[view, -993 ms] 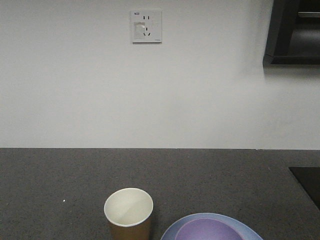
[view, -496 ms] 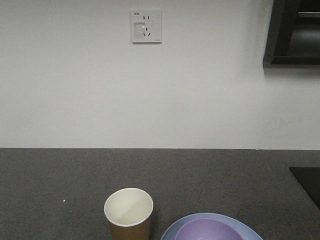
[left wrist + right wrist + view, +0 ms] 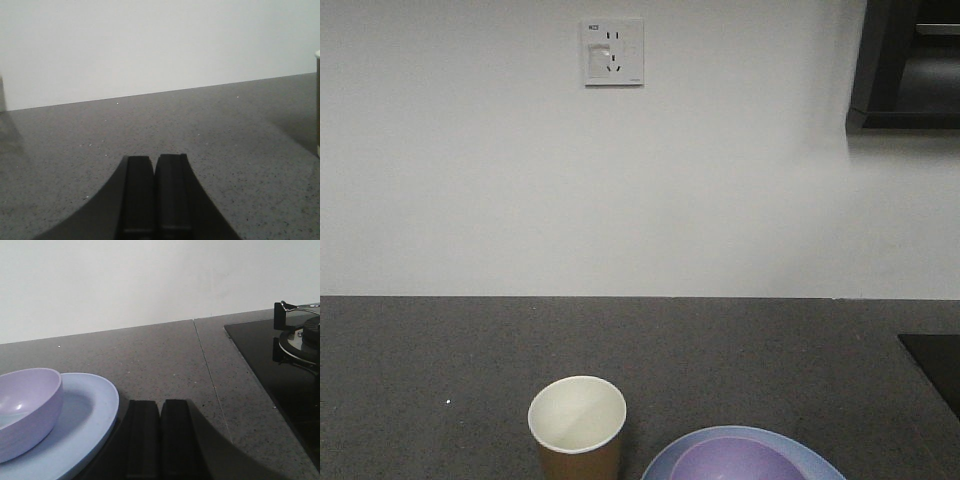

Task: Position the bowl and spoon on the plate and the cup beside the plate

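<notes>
The lavender bowl (image 3: 735, 460) (image 3: 25, 407) sits on the light-blue plate (image 3: 810, 458) (image 3: 82, 427) at the counter's near edge. The brown paper cup (image 3: 577, 428) stands upright just left of the plate; a sliver of the cup (image 3: 317, 100) shows at the right edge of the left wrist view. The spoon is out of view. My left gripper (image 3: 155, 159) is shut and empty, low over bare counter left of the cup. My right gripper (image 3: 160, 402) is shut and empty, just right of the plate's rim.
A black cooktop (image 3: 280, 370) (image 3: 932, 365) with a metal pan support (image 3: 300, 335) lies at the right. A white wall with a socket (image 3: 613, 52) backs the dark speckled counter (image 3: 650, 350). A dark cabinet (image 3: 905, 65) hangs at upper right.
</notes>
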Robot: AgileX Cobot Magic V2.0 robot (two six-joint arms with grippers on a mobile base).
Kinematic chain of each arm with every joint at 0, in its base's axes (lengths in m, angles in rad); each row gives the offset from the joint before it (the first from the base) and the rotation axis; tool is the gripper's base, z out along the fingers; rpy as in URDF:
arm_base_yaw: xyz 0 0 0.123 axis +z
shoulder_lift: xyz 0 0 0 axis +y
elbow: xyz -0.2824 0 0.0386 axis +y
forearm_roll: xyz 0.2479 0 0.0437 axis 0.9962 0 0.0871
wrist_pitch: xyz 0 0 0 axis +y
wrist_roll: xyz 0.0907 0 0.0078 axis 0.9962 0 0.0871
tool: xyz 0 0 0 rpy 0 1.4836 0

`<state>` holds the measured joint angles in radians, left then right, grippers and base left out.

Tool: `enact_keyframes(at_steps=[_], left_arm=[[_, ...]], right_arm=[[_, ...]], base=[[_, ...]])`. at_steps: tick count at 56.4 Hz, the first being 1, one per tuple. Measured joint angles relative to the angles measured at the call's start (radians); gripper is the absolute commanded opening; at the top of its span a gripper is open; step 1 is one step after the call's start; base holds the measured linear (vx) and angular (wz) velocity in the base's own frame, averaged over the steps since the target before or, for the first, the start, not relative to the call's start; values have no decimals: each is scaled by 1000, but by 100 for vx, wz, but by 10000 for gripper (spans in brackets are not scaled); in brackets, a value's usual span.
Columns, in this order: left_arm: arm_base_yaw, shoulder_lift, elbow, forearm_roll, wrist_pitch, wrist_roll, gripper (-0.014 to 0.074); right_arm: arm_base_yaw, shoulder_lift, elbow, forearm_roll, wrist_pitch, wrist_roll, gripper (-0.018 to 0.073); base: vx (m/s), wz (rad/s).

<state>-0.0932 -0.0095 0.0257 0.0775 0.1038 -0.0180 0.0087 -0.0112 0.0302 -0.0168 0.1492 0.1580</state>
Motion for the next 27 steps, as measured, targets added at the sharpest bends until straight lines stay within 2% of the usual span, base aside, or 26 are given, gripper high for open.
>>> enact_keyframes(at_steps=[27], left_arm=[[0, 0, 0, 0, 0, 0, -6]], right_arm=[[0, 0, 0, -2, 1, 1, -8]], base=[[0, 0]])
